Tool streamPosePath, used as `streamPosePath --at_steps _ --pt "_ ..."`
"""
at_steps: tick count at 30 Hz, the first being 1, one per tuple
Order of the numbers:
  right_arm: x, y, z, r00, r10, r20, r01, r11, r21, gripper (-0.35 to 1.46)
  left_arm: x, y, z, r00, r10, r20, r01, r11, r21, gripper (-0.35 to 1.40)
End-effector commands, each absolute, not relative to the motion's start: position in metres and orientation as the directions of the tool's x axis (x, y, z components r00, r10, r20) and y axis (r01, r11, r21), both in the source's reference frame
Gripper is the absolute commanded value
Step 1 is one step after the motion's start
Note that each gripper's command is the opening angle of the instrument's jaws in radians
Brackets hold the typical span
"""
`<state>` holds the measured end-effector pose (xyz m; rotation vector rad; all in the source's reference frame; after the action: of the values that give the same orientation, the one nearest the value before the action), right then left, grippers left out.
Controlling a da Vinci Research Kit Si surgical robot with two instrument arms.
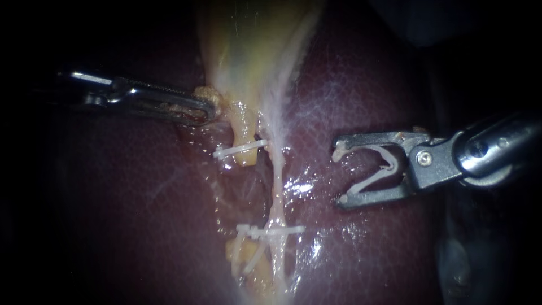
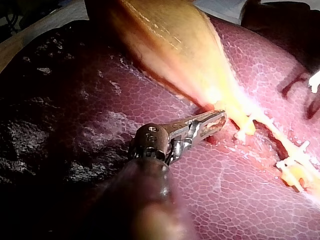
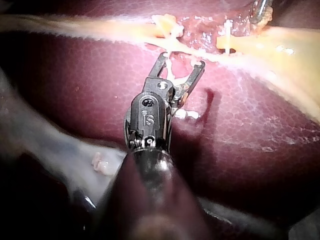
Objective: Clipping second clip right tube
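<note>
In the endoscope view, the dark red, finely mottled liver (image 1: 367,85) glistens wetly. The pale yellow gallbladder (image 1: 248,51) tapers down onto it, smooth and waxy. The left instrument (image 1: 206,107), slim bright steel, has its jaws clamped together on the gallbladder's narrow lower edge. The thin whitish right tube (image 1: 278,175) runs down from the gallbladder as a stringy strand, and a white straight clip (image 1: 276,230) crosses it lower down. Beside it, a stubby yellow stump (image 1: 245,152) carries another white bar. The right instrument (image 1: 340,175) sits apart from the tube. Its grey metal jaws are spread wide, with a white V-shaped clip (image 1: 375,169) seated between them and touching both.

In the left wrist view, the left instrument (image 2: 217,119) pinches the gallbladder (image 2: 170,40) where it narrows. The liver (image 2: 225,190) shows a fine pebbled grain.

In the right wrist view, the right instrument (image 3: 181,61) holds the V-shaped clip (image 3: 172,71) between its spread jaws. The tips are close to the right tube (image 3: 210,54), which lies just ahead. Whether they touch it cannot be told.
</note>
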<state>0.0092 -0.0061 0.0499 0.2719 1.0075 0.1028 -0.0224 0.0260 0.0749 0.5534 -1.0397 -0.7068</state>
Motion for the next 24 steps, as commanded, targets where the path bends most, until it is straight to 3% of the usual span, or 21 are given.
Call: streamPosePath --at_steps 1,16,24 --pt "0.0092 -0.0061 0.0499 0.532 0.210 -0.820 0.040 0.962 0.272 0.48 -0.0224 0.0260 0.0749 0.327 -0.750 0.576 0.259 0.657 0.708 -0.35" --pt "0.0092 -0.0061 0.0500 0.533 0.210 -0.820 0.040 0.962 0.272 0.48 -0.0183 0.0294 0.0691 0.237 -0.779 0.581 0.253 0.627 0.737 -0.35" --pt "0.0093 -0.0062 0.0501 0.533 0.209 -0.820 0.040 0.962 0.271 0.48 -0.0174 0.0300 0.0684 0.230 -0.772 0.593 0.260 0.635 0.727 -0.35"
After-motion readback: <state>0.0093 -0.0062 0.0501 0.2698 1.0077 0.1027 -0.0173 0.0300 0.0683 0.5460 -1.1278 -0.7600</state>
